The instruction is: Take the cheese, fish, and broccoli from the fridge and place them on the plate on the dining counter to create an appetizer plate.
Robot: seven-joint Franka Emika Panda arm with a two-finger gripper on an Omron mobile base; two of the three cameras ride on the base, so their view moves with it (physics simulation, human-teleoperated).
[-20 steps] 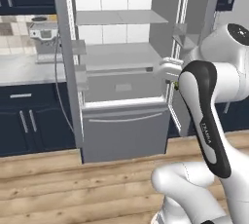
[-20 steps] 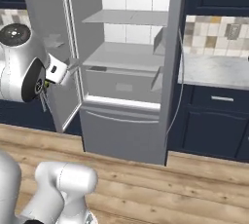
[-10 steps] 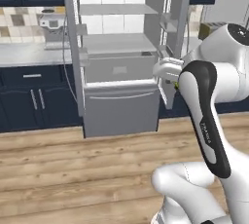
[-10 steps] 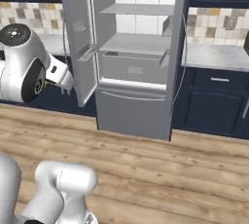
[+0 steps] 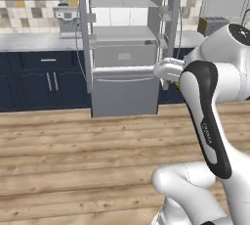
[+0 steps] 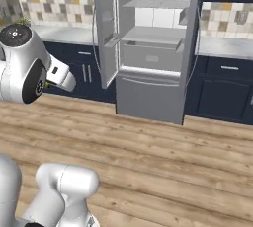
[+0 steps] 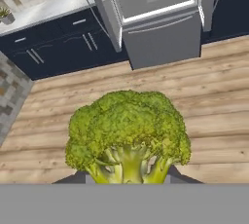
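Note:
A bumpy yellow-green broccoli (image 7: 127, 130) looms close in the hand view, stem down between the dark fingertips of my gripper (image 7: 127, 175), which is shut on it. My white hand (image 5: 168, 70) hangs in front of the fridge's right side in the left base view. In the right base view the hand (image 6: 62, 76) sits at the far left. The grey steel fridge (image 5: 124, 92) (image 6: 148, 97) (image 7: 160, 28) stands open across the wooden floor, white shelves showing. The cheese, fish, plate and dining counter are out of view.
Dark navy cabinets (image 5: 39, 79) under a grey wall counter (image 6: 225, 48) flank the fridge. A coffee machine (image 5: 66, 16) stands to its left and a toaster (image 5: 212, 25) to its right. Bare wooden floor (image 6: 148, 157) lies between me and the fridge.
The whole scene has shifted: the base has pulled back from the fridge, which now looks smaller and farther off. The hand keeps its place near the body, still holding the broccoli.

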